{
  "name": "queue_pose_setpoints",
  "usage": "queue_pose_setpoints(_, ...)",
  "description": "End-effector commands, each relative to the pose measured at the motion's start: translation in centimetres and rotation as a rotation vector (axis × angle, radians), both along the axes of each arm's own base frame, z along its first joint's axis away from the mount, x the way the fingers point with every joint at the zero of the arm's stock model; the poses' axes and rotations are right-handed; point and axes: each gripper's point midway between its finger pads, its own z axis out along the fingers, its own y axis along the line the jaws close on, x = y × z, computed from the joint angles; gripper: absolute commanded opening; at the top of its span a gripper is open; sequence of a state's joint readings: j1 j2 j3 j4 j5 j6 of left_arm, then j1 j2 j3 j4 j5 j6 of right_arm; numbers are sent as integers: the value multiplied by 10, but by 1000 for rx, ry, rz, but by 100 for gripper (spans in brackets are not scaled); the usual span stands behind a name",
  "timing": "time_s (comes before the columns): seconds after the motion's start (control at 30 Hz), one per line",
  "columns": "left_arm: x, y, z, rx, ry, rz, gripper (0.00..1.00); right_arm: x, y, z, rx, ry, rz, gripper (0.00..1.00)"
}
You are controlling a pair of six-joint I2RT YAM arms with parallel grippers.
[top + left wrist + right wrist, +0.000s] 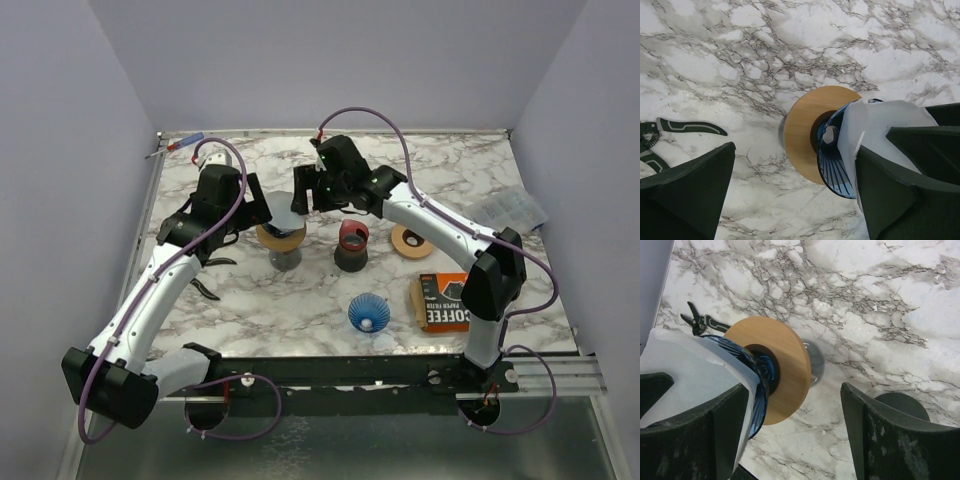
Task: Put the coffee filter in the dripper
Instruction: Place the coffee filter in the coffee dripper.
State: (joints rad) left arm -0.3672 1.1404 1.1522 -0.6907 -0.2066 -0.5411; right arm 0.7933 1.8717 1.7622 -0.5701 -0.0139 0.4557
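The blue ribbed dripper (836,172) sits in a round wooden holder (802,132) on top of a grey cup (286,258). A white paper coffee filter (880,125) stands inside the dripper, above its rim. My left gripper (795,150) is open over the holder, its right finger (905,185) against the filter's outer side. My right gripper (794,387) is open too, its left finger (695,435) resting on the filter (685,360) from the opposite side. From above, both grippers (262,208) (305,190) meet over the dripper (283,235).
A second blue dripper (368,313) lies near the front edge. A coffee filter box (441,300), a spare wooden ring (412,241) and a red-rimmed dark cup (351,246) are to the right. A black clip tool (685,127) lies to the left.
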Motion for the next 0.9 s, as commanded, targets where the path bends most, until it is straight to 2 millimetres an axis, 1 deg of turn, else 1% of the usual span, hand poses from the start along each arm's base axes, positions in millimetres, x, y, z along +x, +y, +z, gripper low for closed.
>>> queue_pose_setpoints(0.0,-5,7,1,29,-12,13,99,-3,-2,12,56,12,23,78)
queue_pose_setpoints(0.17,-6,9,-1,38,-6,16,99,-3,0,14,84,21,43,78)
queue_pose_setpoints(0.4,-7,17,0,79,-9,29,99,-4,1,16,129,42,62,78)
queue_pose_setpoints(0.87,-13,34,-7,163,6,57,99,-3,-7,16,204,75,67,78)
